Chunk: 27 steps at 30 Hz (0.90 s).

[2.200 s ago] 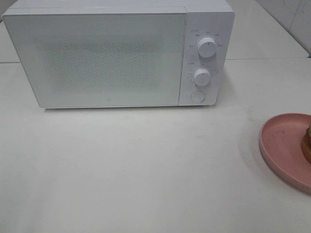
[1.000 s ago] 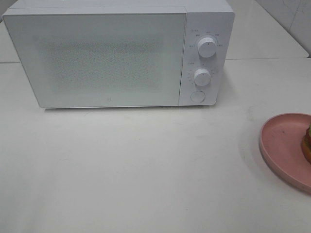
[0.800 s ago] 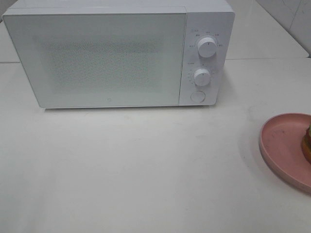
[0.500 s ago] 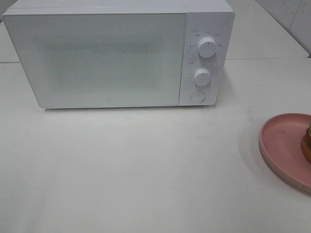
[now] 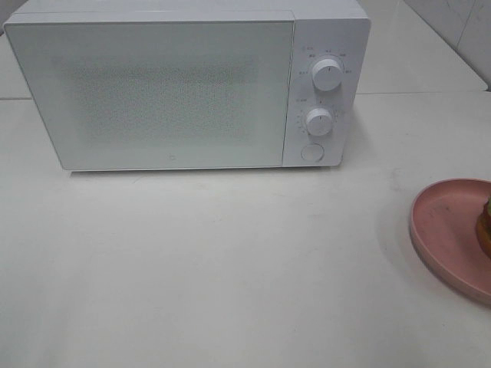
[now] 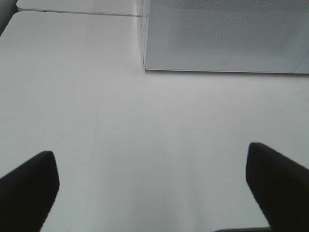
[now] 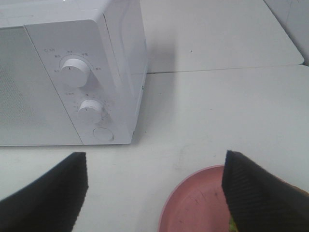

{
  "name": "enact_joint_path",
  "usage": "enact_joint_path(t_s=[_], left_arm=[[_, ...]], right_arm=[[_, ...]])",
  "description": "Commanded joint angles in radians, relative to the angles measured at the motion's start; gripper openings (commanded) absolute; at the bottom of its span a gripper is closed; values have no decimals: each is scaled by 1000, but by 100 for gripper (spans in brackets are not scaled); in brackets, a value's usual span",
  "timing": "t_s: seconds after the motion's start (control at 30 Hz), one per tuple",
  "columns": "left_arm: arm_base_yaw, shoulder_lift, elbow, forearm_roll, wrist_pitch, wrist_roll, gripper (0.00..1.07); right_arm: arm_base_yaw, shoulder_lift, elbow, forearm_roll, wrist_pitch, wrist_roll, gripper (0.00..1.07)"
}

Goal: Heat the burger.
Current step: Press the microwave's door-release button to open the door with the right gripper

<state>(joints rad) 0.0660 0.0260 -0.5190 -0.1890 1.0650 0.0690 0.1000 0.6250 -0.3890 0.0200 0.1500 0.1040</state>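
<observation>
Only a sliver of the burger (image 5: 486, 225) shows at the right edge of the exterior high view, sitting on a pink plate (image 5: 443, 230). The right wrist view catches a green and yellow bit of the burger (image 7: 232, 225) beside one finger. My right gripper (image 7: 154, 158) hangs open above the near rim of the plate (image 7: 193, 203), holding nothing. Over bare table left of the microwave's front, my left gripper (image 6: 149, 154) is wide open and empty. Neither gripper appears in the exterior high view.
A white microwave (image 5: 153, 92) stands at the back with its door shut. On its right panel are two round knobs (image 5: 327, 75), (image 5: 318, 121) and a round button (image 5: 311, 152). The white table (image 5: 230, 268) spreads in front of it.
</observation>
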Motion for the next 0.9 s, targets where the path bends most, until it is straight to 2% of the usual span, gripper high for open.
enact_joint_path(t_s=[0.03,0.33,0.4,0.5,0.63,0.67,0.77,0.8,0.83,0.9], left_arm=[[0,-4,4,0,-2,-4,98],[0,-4,4,0,-2,-4,98],[0,-4,4,0,-2,-4,98],[0,-4,4,0,-2,-4,98],[0,-4,4,0,-2,-4,98],[0,-4,4,0,-2,-4,98],[0,-4,4,0,-2,-4,98],[0,-4,4,0,-2,-4,98],[0,-4,4,0,-2,-4,98],[0,-4,4,0,-2,-4,98]], right_arm=[[-9,46,2,-6,-53,3,75],[-9,226,2,-27,-195,-5,75],[-9,292,3,-27,-321,-5,75],[-9,308,3,-27,-357,-5,75],[-8,409,3,-31,-540,-10,75],[7,450,3,-31,-620,-10,75],[21,468,3,-31,-654,-14,75],[48,507,3,-30,-735,-45,75],[86,550,3,12,-814,-104,75],[103,574,3,43,-843,-129,75]])
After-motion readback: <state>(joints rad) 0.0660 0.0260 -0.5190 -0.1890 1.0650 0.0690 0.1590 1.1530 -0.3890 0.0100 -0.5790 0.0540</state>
